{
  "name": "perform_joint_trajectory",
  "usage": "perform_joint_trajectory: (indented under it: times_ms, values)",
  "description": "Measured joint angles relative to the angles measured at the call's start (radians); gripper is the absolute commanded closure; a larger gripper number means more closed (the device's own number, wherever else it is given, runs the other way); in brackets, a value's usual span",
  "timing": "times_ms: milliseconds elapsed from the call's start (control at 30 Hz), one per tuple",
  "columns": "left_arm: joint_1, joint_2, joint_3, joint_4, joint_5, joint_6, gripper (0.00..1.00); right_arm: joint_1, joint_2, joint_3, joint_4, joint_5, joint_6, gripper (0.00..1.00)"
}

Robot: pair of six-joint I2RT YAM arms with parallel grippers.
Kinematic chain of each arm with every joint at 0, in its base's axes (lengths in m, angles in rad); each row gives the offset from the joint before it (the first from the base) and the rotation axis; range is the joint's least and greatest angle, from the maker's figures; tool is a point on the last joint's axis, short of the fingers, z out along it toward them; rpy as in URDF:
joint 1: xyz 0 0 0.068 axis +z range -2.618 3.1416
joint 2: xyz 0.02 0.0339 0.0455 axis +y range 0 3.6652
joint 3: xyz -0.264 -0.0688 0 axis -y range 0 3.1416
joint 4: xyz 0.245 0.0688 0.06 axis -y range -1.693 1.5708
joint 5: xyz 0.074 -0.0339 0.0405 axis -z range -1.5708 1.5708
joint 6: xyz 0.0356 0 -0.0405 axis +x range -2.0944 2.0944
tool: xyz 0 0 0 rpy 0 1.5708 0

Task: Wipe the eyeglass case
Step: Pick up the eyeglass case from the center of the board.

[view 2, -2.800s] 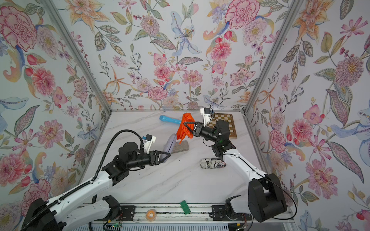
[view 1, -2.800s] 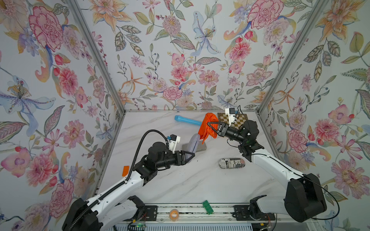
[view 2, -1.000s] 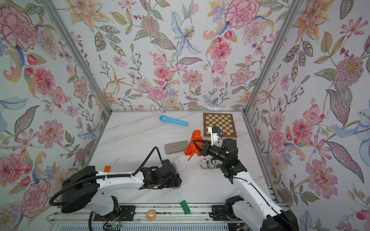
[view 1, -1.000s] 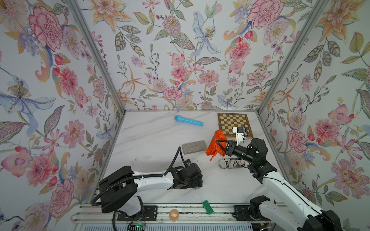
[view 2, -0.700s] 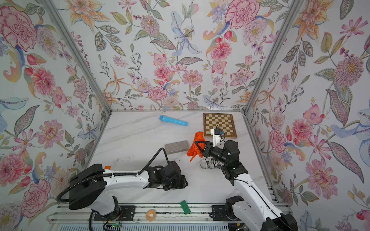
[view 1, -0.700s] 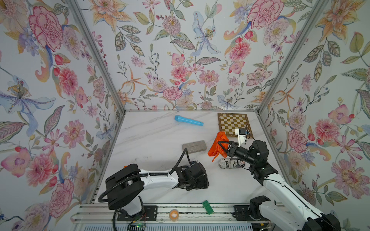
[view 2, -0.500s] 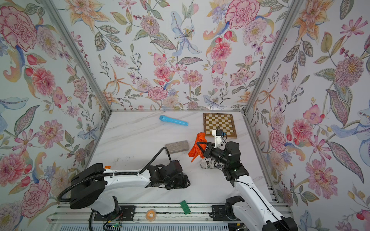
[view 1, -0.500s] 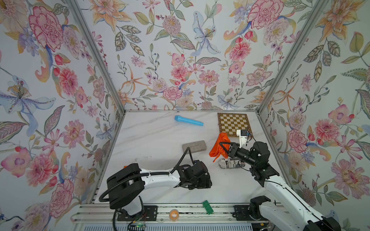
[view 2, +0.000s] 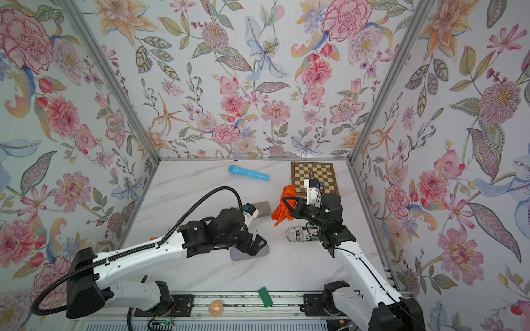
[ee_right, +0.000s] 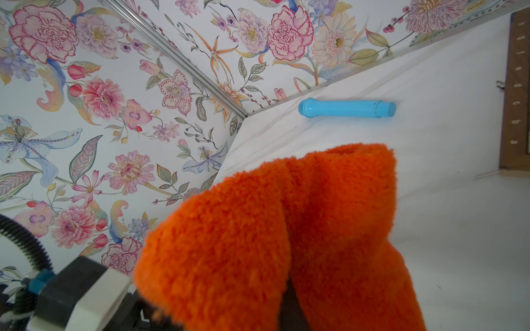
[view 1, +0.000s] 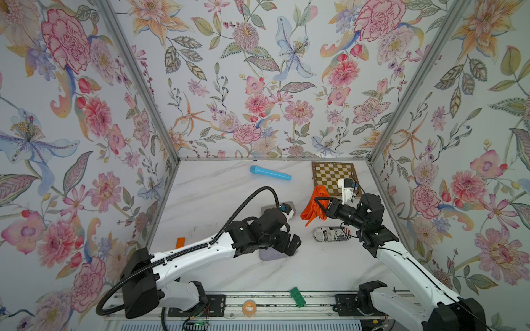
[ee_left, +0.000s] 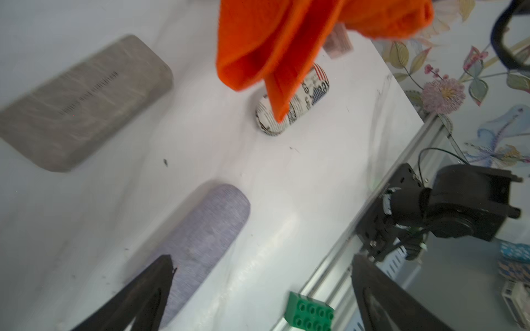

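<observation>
wiping looks already begun — right gripper (view 1: 317,205) clamps the orange cloth (view 1: 308,213) aloft while left gripper (view 1: 289,246) hovers wide open over the lavender case (view 1: 271,255), lower centre.

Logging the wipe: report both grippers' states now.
Left gripper: open, holding nothing.
Right gripper: shut on the cloth.

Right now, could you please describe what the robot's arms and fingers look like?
Both the left arm and right arm have smooth white shells with black joint housings. A black ribbed cable runs along the left arm. The left gripper and right gripper have black, tapering fingers, and a small white camera block sits at each wrist.
</observation>
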Motion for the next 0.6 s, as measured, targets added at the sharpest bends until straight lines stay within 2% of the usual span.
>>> perform_joint_trajectory:
  times_ms: [100, 267, 400, 600]
  values:
    - [0.077, 0.001, 0.002, -0.053, -0.037, 0.198, 0.01, 0.0, 0.008, 0.018, -0.005, 0.011, 0.0, 1.0]
    - [0.079, -0.011, -0.11, -0.05, -0.063, 0.467, 0.03, 0.0, 0.011, 0.027, -0.014, 0.024, 0.0, 1.0]
    - [0.079, -0.012, -0.223, -0.021, -0.05, 0.615, 0.06, 0.0, 0.042, 0.034, -0.016, 0.023, 0.0, 1.0]
    - [0.079, 0.013, -0.283, 0.083, -0.013, 0.746, 0.05, 0.0, 0.069, 0.045, -0.025, 0.016, -0.012, 1.0]
